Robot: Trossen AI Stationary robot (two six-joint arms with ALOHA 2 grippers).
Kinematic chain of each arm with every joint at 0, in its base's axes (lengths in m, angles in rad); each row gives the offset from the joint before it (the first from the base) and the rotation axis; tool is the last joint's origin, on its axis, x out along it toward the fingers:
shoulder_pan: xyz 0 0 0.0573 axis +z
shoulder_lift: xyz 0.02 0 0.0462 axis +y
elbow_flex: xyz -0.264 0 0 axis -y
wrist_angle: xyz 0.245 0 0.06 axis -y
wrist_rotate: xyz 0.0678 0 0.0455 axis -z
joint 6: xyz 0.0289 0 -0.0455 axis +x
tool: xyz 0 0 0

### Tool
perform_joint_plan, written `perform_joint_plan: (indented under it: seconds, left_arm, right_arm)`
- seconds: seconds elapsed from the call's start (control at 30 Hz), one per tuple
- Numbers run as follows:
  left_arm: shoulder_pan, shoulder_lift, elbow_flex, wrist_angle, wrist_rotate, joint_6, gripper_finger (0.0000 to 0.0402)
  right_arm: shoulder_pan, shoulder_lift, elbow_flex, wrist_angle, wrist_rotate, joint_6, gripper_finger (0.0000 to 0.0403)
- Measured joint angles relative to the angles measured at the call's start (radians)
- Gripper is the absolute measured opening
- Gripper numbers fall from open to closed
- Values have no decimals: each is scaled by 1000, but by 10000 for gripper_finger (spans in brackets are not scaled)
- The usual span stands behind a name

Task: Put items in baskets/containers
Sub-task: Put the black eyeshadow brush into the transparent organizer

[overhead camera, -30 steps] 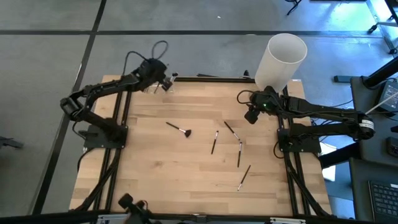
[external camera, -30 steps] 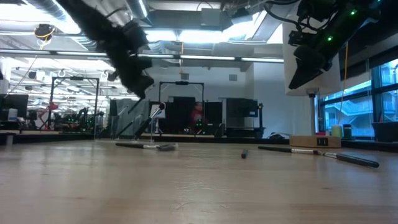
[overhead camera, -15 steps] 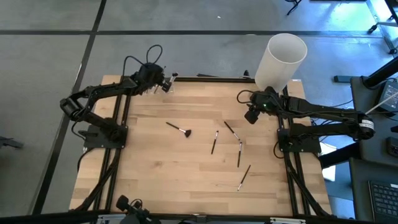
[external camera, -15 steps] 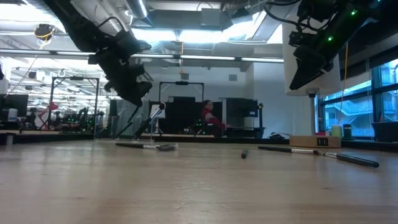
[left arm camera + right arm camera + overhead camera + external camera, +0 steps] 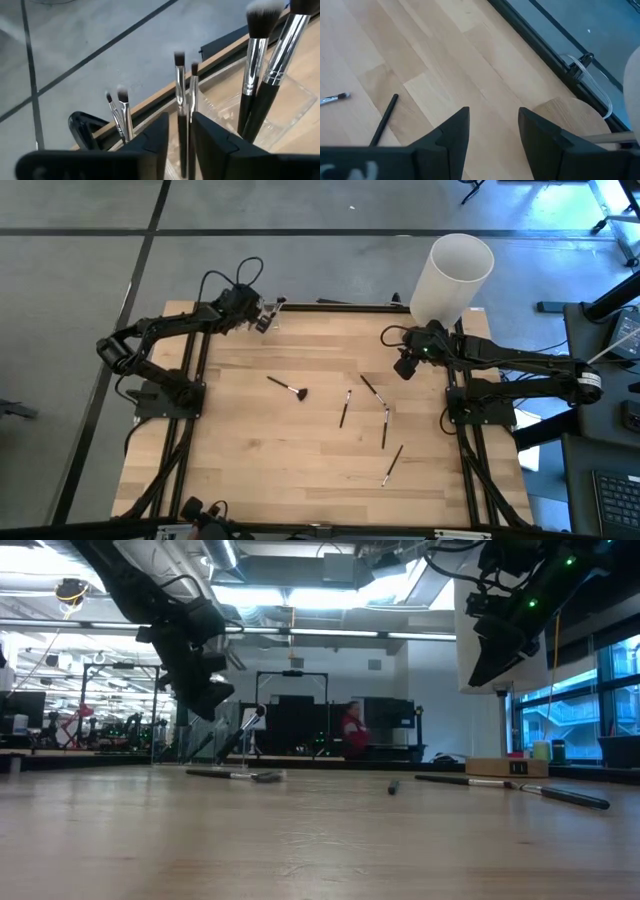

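Observation:
At the table's far left edge stand the clear containers (image 5: 273, 313) (image 5: 300, 95), with several makeup brushes upright in them (image 5: 256, 70) (image 5: 120, 112). My left gripper (image 5: 262, 318) (image 5: 181, 122) slants down over them, open, with two thin brush handles (image 5: 181, 100) between its fingers. Several more brushes lie flat on the wooden table: a fat-headed one (image 5: 288, 388) and thin ones (image 5: 344, 408) (image 5: 385, 425) (image 5: 392, 465). My right gripper (image 5: 405, 367) (image 5: 492, 125) hangs open above the table's far right, holding nothing. My left gripper has two upright brush handles (image 5: 189, 130) between its fingers, coming at them slanting down from the near side. A gap shows beside one finger (image 5: 157, 135). Whether the other finger (image 5: 210, 135) touches a handle I cannot tell. The brushes stand bristles up in the clear container.
A tall white cylinder (image 5: 452, 277) stands at the far right corner behind my right arm. A black frame rail (image 5: 350, 304) runs along the far edge. Bare wood lies along the table's near half (image 5: 270, 470). A person in red (image 5: 352, 730) shows far off in the room.
My left gripper has sunk toward the clear containers and shifted a little toward the table's left edge. The person in the room behind has walked across the low view. My right arm has kept still.

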State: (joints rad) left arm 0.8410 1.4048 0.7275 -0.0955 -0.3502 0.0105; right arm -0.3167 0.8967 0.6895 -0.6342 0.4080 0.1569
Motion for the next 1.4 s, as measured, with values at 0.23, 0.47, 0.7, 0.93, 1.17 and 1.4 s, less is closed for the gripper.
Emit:
perform_joint_plan:
  seconds: [0.23,0.47,0.7,0.93,1.17,1.4]
  left_arm:
    - [-10,0,66,-29,74,-25,144]
    - [-171,-1,168,-26,137,-34,160]
    - [-457,132,170,124,33,-202,140]
    - [-664,396,348,133,85,-557,120]
    - [-755,632,772,-401,89,-624,103]
    - [-788,778,944,-429,193,-736,102]
  right_arm:
    - [0,0,0,21,19,-15,167]
    - [0,-1,0,104,19,-38,168]
    - [0,-15,1,121,18,-25,168]
    - [0,-47,99,-98,7,112,167]
    - [-3,-89,63,-148,125,166,167]
    - [-39,-91,94,-160,51,40,167]
